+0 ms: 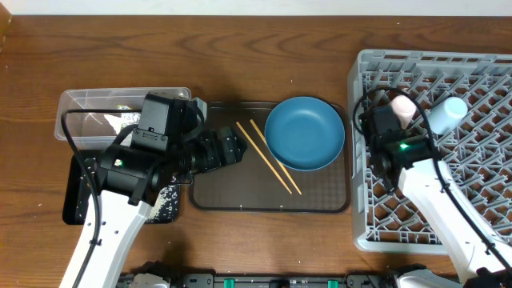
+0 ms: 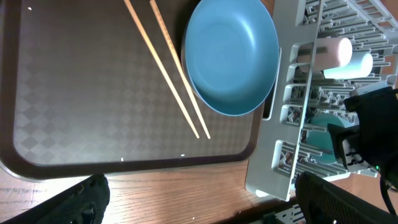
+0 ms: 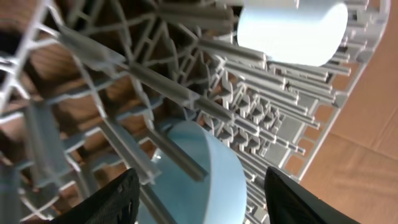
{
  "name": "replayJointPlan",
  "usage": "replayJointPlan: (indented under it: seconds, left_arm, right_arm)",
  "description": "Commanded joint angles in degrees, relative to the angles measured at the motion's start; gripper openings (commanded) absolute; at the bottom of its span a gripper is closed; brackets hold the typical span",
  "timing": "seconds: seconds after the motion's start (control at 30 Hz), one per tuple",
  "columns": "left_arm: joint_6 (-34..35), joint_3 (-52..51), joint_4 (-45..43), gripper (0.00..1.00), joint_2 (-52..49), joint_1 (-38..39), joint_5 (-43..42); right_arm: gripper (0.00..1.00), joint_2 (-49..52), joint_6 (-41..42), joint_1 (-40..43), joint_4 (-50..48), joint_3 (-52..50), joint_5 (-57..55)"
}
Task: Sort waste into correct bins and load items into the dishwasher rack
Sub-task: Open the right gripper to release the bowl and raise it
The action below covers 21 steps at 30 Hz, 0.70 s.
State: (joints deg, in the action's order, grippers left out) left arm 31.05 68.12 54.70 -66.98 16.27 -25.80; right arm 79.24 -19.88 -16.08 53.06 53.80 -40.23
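Now, with the left gripper (image 2: 199, 196) open above the tray (image 2: 74, 93) and the right gripper (image 3: 199, 193) open over the rack (image 1: 432, 58), the stiff, slick blue plate (image 1: 305, 133) probably needs a rim pinch.

– Where can I come down on the serving tray (image 1: 240, 192)?
– Your left end of it is bare. The chopsticks (image 1: 268, 157) slant across the middle, and the blue plate (image 1: 304, 133) fills the right end, close beside the rack (image 1: 472, 200) wall.
– And the rack?
– You meet pegs throughout. A pinkish cup (image 1: 404, 108) and a light blue cup (image 1: 450, 112) lie at its far side.
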Motion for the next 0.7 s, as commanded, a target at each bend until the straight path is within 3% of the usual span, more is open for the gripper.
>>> replayJointPlan:
  seconds: [0.0, 0.23, 0.47, 0.57, 0.67]
  left_arm:
    - [-0.8, 0.7, 0.1, 0.98, 0.0, -0.2, -0.5]
    - [-0.8, 0.7, 0.1, 0.98, 0.0, -0.2, -0.5]
    - [-0.8, 0.7, 0.1, 0.98, 0.0, -0.2, -0.5]
    - [-0.8, 0.7, 0.1, 0.98, 0.0, -0.2, -0.5]
    - [-0.8, 0.7, 0.1, 0.98, 0.0, -0.2, -0.5]
  right_arm:
    - [0.65, -3.6, 3.6, -1.8, -0.2, 1.0, 0.9]
    - [0.71, -13.9, 11.9, 0.5, -0.2, 3.7, 7.7]
    - [0.67, -25.2, 19.1, 11.7, -2.3, 4.9, 24.0]
    - [0.57, -27.4, 19.6, 17.8, -2.1, 4.9, 30.5]
    - [0.30, -27.8, 23.6, 23.1, -0.7, 4.9, 31.9]
